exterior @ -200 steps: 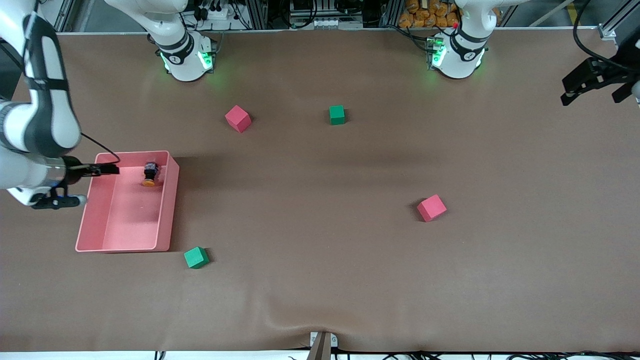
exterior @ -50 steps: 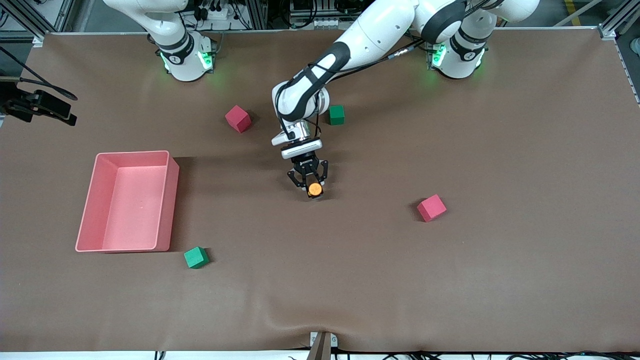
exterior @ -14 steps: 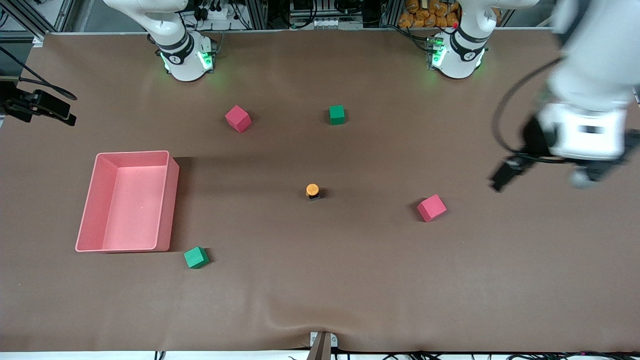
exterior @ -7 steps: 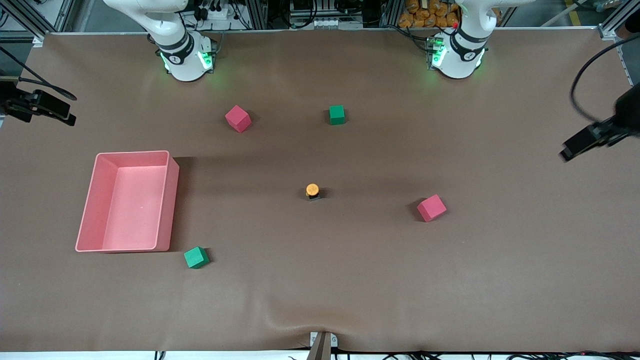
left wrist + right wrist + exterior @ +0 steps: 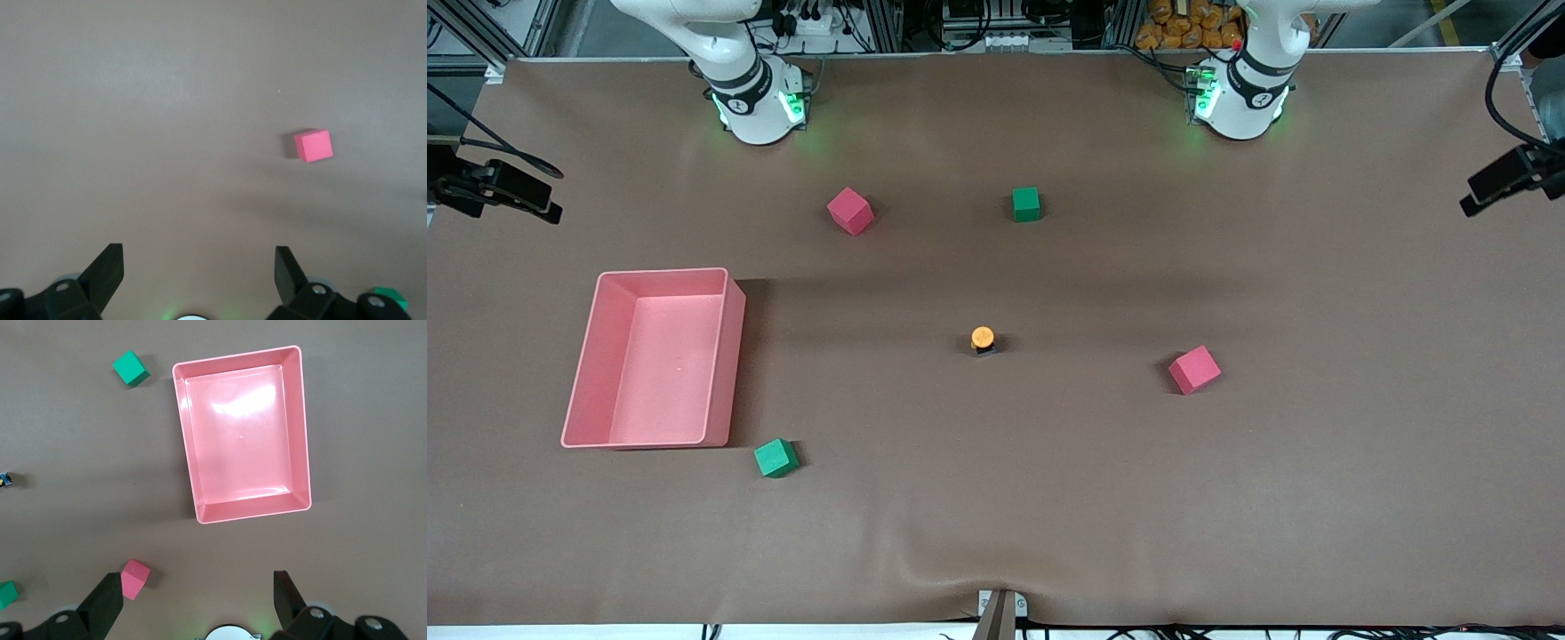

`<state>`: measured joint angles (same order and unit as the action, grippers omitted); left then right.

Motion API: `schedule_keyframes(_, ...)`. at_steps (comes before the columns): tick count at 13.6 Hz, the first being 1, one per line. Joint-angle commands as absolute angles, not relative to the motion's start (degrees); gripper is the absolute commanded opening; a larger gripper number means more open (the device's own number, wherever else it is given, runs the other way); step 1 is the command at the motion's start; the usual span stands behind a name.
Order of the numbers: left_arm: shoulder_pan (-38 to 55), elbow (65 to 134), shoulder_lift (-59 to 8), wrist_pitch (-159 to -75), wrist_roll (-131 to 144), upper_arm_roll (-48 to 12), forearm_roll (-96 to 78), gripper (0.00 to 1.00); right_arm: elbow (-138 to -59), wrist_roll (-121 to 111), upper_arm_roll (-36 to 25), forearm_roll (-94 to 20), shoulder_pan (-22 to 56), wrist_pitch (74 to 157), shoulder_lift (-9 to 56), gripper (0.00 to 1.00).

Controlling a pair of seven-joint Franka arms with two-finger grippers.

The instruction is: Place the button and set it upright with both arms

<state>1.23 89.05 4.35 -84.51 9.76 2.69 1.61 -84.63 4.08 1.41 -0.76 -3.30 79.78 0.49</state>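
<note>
Front view: button (image 5: pixel 983 340) upright, orange cap up, mid-counter (image 5: pixel 996 498), well apart from both end effectors. Left end effector (image 5: pixel 1507 178) over the counter's edge at the left arm's end, jaws wide, empty. Right end effector (image 5: pixel 494 188) over the edge at the right arm's end, jaws wide, empty.

surface: brown table cover (image 5: pixel 1227 498) | top edge: aluminium framing (image 5: pixel 996 22), cables | light: even
</note>
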Motion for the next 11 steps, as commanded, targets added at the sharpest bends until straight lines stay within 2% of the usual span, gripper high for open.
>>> schedule_keyframes(1, 1.85, 93.51, 8.44, -85.52, 8.35, 3.43, 0.88, 1.0, -83.94, 4.22, 1.93, -1.14, -4.22, 79.37, 0.62, 1.0)
schedule_keyframes(11, 1.93, 92.81, 8.17, -84.2, 5.71, 3.43, 2.81, 1.0, -83.94, 4.22, 2.02, -1.14, -4.22, 79.45, 0.62, 1.0)
